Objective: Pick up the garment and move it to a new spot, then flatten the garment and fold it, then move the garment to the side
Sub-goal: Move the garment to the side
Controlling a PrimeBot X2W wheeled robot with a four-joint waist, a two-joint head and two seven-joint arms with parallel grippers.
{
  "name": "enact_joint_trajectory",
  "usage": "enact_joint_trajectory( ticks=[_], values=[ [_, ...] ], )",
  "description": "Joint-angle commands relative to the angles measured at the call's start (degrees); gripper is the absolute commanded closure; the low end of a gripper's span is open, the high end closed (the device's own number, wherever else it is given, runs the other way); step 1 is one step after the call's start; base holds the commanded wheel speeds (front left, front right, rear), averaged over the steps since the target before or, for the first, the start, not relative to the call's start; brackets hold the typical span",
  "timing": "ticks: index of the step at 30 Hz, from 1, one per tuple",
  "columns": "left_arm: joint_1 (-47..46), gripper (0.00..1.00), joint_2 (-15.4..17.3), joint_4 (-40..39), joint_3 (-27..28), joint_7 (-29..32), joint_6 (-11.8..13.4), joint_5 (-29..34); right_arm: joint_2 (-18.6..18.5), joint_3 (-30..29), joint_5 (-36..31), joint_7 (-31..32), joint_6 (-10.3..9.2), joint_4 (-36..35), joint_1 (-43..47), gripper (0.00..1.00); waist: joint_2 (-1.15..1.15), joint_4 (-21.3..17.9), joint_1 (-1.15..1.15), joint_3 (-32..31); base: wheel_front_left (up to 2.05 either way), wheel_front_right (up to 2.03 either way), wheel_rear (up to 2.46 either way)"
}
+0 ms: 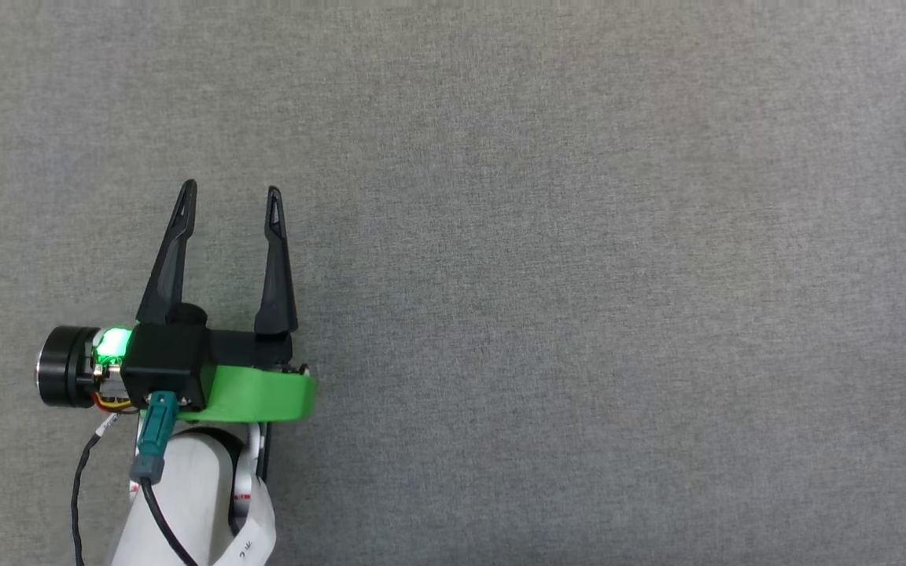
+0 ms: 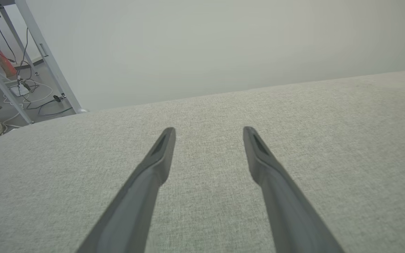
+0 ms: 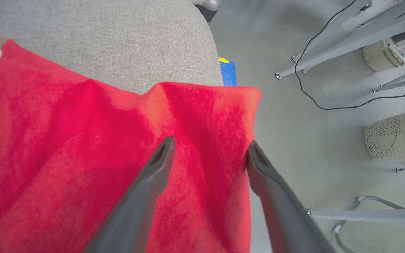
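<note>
The red garment (image 3: 83, 151) lies rumpled on the grey table in the right wrist view, its right edge hanging past the table's rounded corner. My right gripper (image 3: 209, 146) is open, its two dark fingers spread over the cloth near that edge, with red fabric showing in the gap. No letters or sleeves show here, apart from a small white bit at the cloth's upper left. My left gripper (image 1: 230, 192) is open with nothing between its fingers, well above bare grey table at the left; the left wrist view shows the gripper (image 2: 207, 131) pointing at the far table edge.
The grey fabric-covered table (image 1: 579, 275) spreads wide to the right of my left arm. Off the table's corner lie grey floor, metal frame legs (image 3: 346, 38), a black cable, two pale mesh baskets (image 3: 390, 138) and a blue item (image 3: 227, 72). Metal legs and cables (image 2: 30, 80) stand beyond the far left edge.
</note>
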Motion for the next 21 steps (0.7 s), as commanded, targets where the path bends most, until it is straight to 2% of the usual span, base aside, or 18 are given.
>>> enact_joint_trajectory(
  ticks=[1,7,13,17,21],
  values=[
    [0.6,0.0,0.3,0.5,-0.1,-0.3,0.4,0.0,0.3,-0.3,-1.4,-1.8,-0.04,0.2,-0.7,0.0,0.0,0.5,-0.01,-3.0,0.0,0.0,0.0],
    [3.5,0.0,-0.1,1.9,0.1,-0.3,0.8,-0.6,1.7,-2.3,-6.2,-14.1,-0.04,-2.0,1.1,0.0,0.0,1.8,-0.01,-8.5,0.0,0.0,0.0],
    [6.8,0.0,-0.6,3.5,0.5,-0.3,1.1,-1.3,6.3,-6.0,-10.4,-24.6,-0.04,-8.0,4.8,0.0,0.0,3.2,-0.01,-13.7,0.0,0.0,0.0],
    [8.6,0.0,-1.0,4.4,0.5,-0.3,1.0,-1.6,11.6,-10.2,-14.5,-29.2,-0.04,-15.2,8.8,0.0,0.0,4.3,-0.01,-16.6,0.0,0.0,0.0],
    [9.6,0.0,-1.1,5.2,0.6,-0.3,0.7,-1.7,19.9,-15.0,-18.8,-30.5,-0.04,-24.1,14.4,0.0,0.0,5.5,-0.01,-18.9,0.0,0.0,0.0]
  ],
)
